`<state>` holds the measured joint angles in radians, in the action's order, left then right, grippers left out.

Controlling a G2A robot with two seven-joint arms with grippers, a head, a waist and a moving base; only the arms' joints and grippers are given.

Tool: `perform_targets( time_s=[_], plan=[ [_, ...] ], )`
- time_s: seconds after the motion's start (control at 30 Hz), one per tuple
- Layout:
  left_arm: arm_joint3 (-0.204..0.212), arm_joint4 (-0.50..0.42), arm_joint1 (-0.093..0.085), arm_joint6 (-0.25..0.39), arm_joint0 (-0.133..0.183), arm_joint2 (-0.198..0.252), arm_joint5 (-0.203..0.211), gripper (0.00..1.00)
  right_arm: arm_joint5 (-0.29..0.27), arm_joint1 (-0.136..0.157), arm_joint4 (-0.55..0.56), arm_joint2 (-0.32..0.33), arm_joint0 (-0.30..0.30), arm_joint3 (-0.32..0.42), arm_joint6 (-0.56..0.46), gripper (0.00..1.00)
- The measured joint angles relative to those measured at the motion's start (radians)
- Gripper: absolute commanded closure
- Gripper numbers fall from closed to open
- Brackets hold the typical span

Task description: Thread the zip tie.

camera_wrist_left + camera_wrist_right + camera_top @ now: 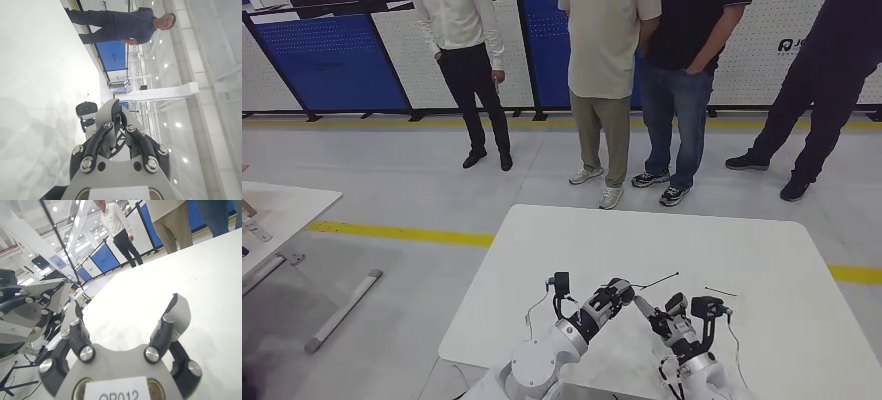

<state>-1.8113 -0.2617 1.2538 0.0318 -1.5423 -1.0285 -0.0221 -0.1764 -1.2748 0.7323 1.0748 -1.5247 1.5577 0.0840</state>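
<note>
Three ties up top: pinching one zip tie (657,280) in clenched L gripper (625,291), second tie threaded through its head, spotting third tie lying on table (642,240) just past spread-open R gripper (659,303). L wrist: pressing pads (115,113) tight together. R wrist: gaping wide over table (151,275); holding zip tie (59,237) up beside, in L gripper (68,281).

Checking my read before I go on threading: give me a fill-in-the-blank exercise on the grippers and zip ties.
1. The left gripper is ___ on the black zip tie.
2. The right gripper is ___ and holds nothing.
3. The third zip tie lies on the table, nearer the ___ gripper.

Missing words: shut; open; right.
</note>
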Motion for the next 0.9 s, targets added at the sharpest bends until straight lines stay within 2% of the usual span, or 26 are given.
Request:
perform_targets(
  time_s=[0.03, 0.07, 0.13, 0.23, 0.43, 0.47, 0.5, 0.57, 0.67, 0.9],
  plan=[
    [0.0, 0.001, 0.0, -0.001, 0.0, 0.002, 0.002, 1.0, 0.004, -0.001, 0.001, -0.002, 0.003, -0.001, -0.002, 0.36],
    [0.0, 0.001, 0.001, -0.002, 0.0, 0.003, 0.004, 1.0, 0.008, -0.002, 0.005, -0.005, 0.006, -0.002, -0.002, 0.46],
    [0.001, -0.001, 0.002, -0.004, 0.001, 0.004, 0.007, 1.0, 0.013, -0.004, 0.014, -0.013, 0.009, -0.003, -0.009, 0.59],
    [0.003, -0.005, 0.003, -0.01, 0.002, 0.005, 0.009, 1.0, 0.013, -0.005, 0.038, -0.02, 0.011, 0.002, -0.016, 0.63],
    [0.014, 0.004, 0.005, -0.013, 0.008, 0.01, 0.004, 1.0, -0.05, -0.002, 0.04, -0.009, -0.008, 0.02, 0.009, 0.66],
    [0.016, 0.006, 0.005, -0.014, 0.009, 0.012, 0.002, 1.0, -0.053, -0.001, 0.044, -0.006, -0.011, 0.024, 0.012, 0.7],
    [0.017, 0.008, 0.005, -0.014, 0.01, 0.013, 0.001, 1.0, -0.055, -0.001, 0.045, -0.005, -0.013, 0.026, 0.013, 0.66],
    [0.02, 0.011, 0.006, -0.015, 0.012, 0.016, 0.0, 1.0, -0.055, -0.001, 0.046, -0.003, -0.015, 0.03, 0.013, 0.7],
    [0.024, 0.016, 0.007, -0.016, 0.014, 0.02, -0.001, 1.0, -0.055, -0.001, 0.05, -0.002, -0.017, 0.037, 0.006, 0.65],
    [0.033, 0.028, 0.01, -0.023, 0.018, 0.03, -0.002, 1.0, -0.058, -0.004, 0.051, -0.008, -0.011, 0.038, -0.018, 0.65]
  ],
)
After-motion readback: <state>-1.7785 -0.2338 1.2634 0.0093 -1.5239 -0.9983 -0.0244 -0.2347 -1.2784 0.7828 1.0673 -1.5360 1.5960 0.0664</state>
